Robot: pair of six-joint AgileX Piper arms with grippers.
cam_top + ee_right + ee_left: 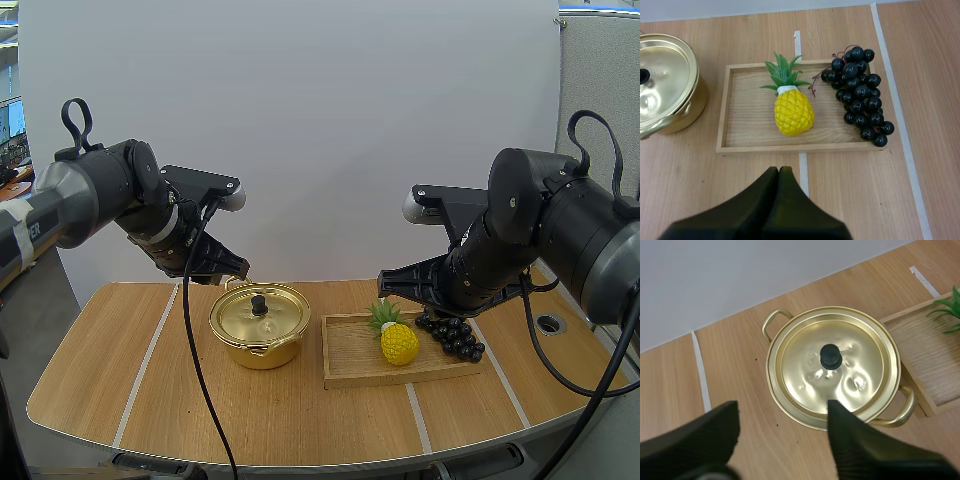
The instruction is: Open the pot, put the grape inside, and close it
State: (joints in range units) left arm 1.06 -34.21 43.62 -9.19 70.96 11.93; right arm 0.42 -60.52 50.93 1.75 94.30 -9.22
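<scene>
High view: the gold pot [258,342] stands on the table [150,400] with its lid [238,312] seated and the black knob [259,303] on top. The left gripper [228,272] hangs just above the pot's back rim. A wooden tray [352,352] lies just beside the pot. It holds a toy pineapple [399,343], and the bunch of grapes [455,338] is at the end away from the pot. The right gripper [390,284] hangs above the tray.

Left wrist view: the left fingers stand apart and empty, over the pot's rim and clear of the knob.

Right wrist view: the right fingers lie pressed together as one wedge, holding nothing. The grapes seem to lie across the tray rim farthest from the pot; how much rests on the table is hard to judge.

Status: no step is done. Lid on, grapes outside. Left to do: lift the lid, move the grapes in, put the lid back.
</scene>
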